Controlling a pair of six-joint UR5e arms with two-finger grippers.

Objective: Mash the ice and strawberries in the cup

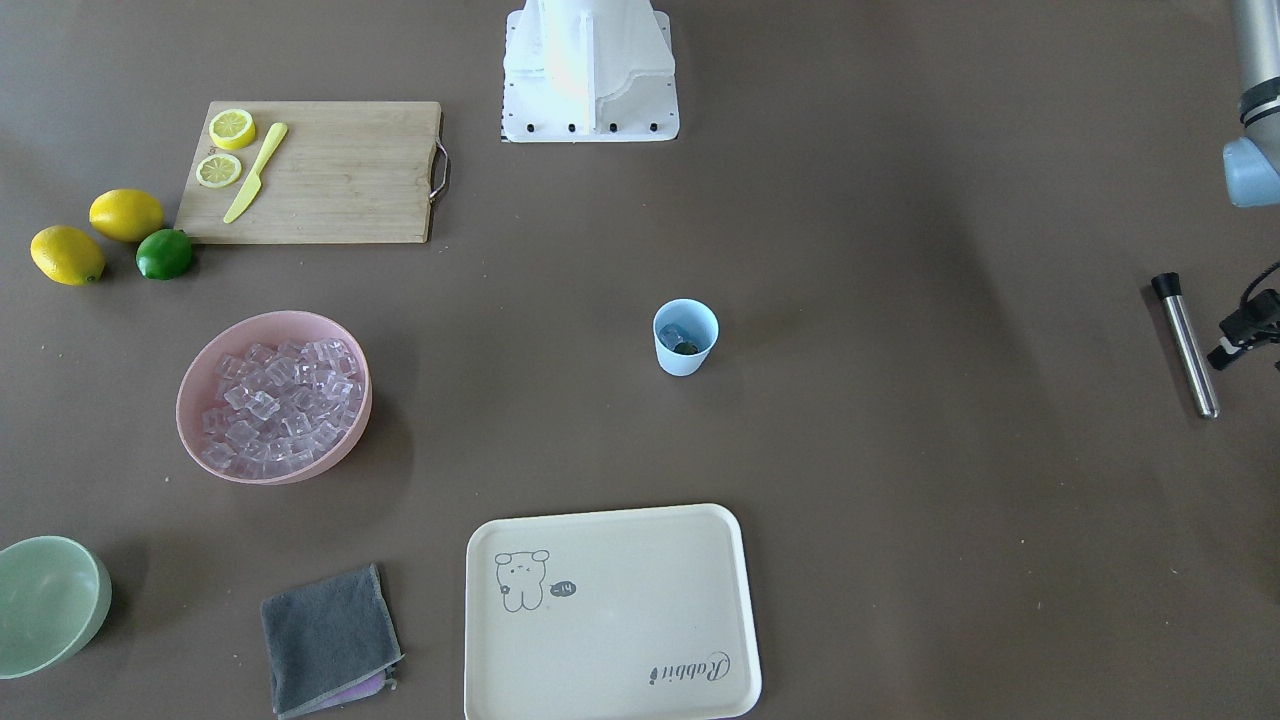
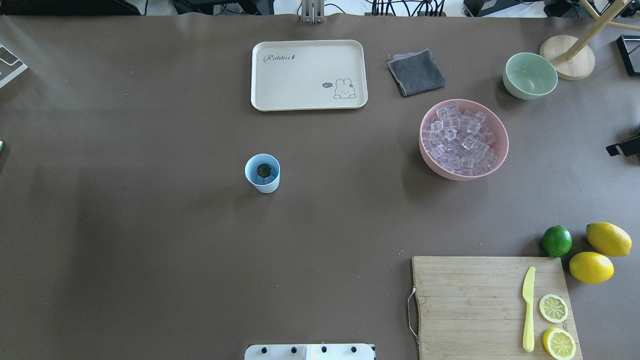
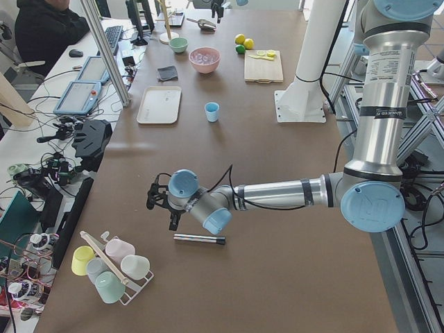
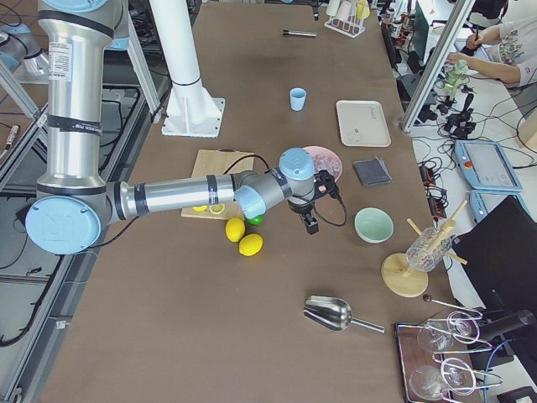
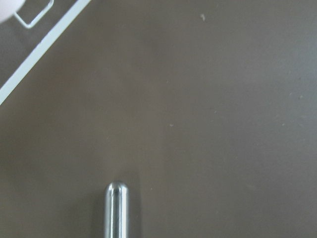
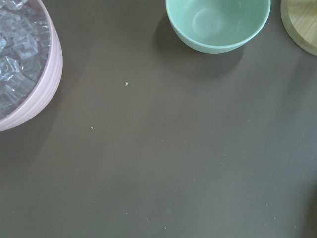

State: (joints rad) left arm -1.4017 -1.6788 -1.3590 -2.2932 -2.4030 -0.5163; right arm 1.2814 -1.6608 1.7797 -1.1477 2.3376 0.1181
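– Cup from the front: we see it upright, alone in the middle, ice and something small and dark already inside. The steel muddler lies flat at the edge, the left gripper just beside it.
– From overhead we agree: nothing braces the cup. That's our worry; it's light, and an off-centre push could tip or skid it.
– Left side view: the left gripper hangs near the muddler's end with nothing in it that we see. It's open.
– Right side view: the right gripper hangs between the pink bowl and the green bowl, well apart from the cup; it's open too.
– Left wrist view gives us only the muddler's rounded tip. A round bar may roll out of a poor pinch.
– Right wrist view: bowls, no fingers.
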